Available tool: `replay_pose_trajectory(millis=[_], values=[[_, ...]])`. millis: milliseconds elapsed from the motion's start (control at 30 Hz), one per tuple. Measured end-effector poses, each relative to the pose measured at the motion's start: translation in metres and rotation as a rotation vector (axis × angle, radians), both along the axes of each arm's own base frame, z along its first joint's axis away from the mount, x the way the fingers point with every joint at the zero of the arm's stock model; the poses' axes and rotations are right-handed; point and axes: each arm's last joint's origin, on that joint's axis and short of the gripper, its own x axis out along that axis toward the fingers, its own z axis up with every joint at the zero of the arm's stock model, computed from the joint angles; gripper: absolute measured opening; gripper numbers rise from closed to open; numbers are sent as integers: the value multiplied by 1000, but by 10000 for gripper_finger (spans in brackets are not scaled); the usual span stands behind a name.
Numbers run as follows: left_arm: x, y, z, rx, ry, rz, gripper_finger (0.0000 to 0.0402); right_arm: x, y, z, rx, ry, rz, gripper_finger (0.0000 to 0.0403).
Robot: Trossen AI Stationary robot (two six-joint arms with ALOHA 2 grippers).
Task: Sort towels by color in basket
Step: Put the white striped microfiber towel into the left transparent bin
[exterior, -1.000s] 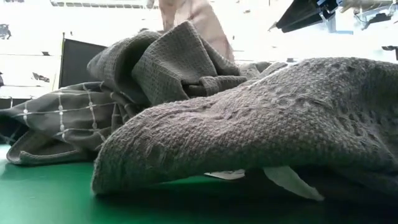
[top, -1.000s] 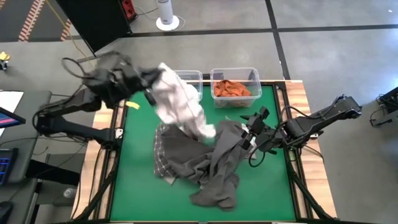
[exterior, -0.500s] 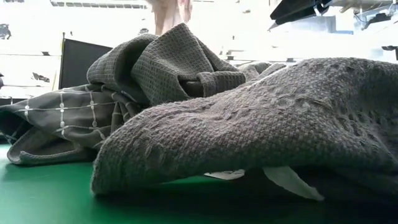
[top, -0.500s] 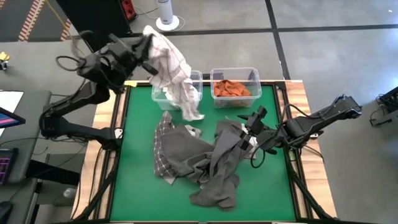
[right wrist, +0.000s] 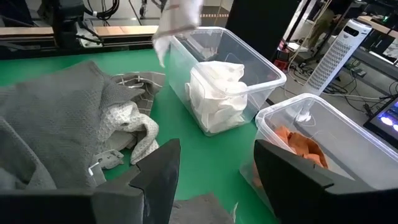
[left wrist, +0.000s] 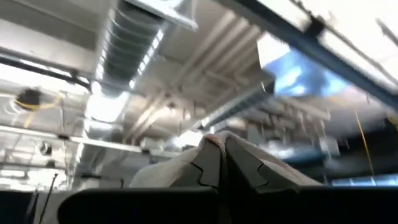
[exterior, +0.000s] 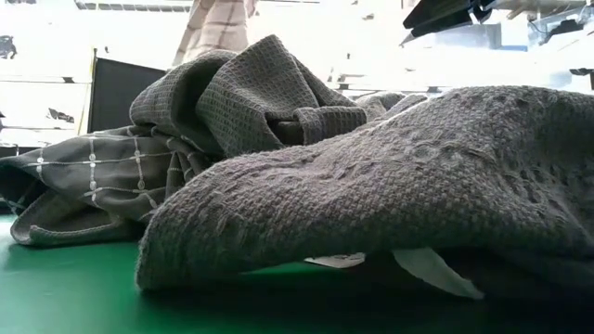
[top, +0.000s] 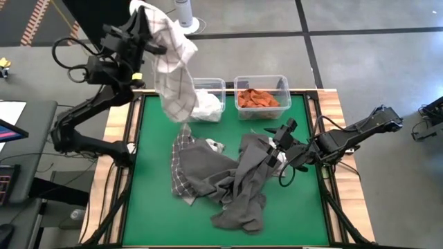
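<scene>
Left gripper [top: 142, 17] is raised high beyond the far left corner of the green table [top: 149, 200], fingers [left wrist: 208, 167] pressed together on a white towel with thin dark check lines [top: 169, 66]. The towel hangs free from the grip; its lower end dangles just beside the left clear bin [top: 214, 86], at the bin's left edge. In the low view only the hanging cloth shows, at the top of the frame behind the heap.

Left clear bin holds white cloth [right wrist: 217, 87]. Right clear bin [top: 280, 83], next to it along the far table edge, holds an orange towel [top: 257, 98].

Remaining pile sits at mid-table: a grey-and-white checked towel [top: 181, 173] on the left side, dark grey waffle-weave towels [top: 239, 187] heaped over and to the right of it, and a small light patch of cloth [top: 214, 145] showing near the top of the pile.

Right gripper [top: 280, 142] is held well above the table, over the right edge of the pile. Its fingers [right wrist: 158, 177] stand well apart with nothing between them, pointing toward the two bins.
</scene>
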Motion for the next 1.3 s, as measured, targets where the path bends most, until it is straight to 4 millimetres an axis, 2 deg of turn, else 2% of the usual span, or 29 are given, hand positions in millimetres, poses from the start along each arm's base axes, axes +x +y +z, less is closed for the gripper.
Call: replay_pose_trajectory(millis=[233, 367, 567, 700, 833, 967, 1133, 1300], values=[[12, 27, 12, 108, -99, -111, 0, 0, 0, 0, 0, 1, 0, 249], [27, 42, 24, 130, -132, -177, 0, 0, -2, 0, 0, 2, -7, 249], [42, 52, 41, 180, -173, -219, 0, 0, 0, -2, 1, 0, 1, 249], [50, 57, 43, 170, -176, -249, 0, 0, 0, -12, -11, 21, 3, 249], [60, 63, 37, 99, -61, -205, 0, 1, -2, -14, -7, 20, -5, 249], [67, 67, 30, -44, 53, -133, 0, -1, 3, -13, -5, 17, 16, 249], [64, 59, 28, -155, 205, -77, 0, -3, 6, -13, -7, 15, 30, 249], [65, 53, 16, -306, 407, -32, 0, -2, 6, -12, -3, 7, 29, 249]])
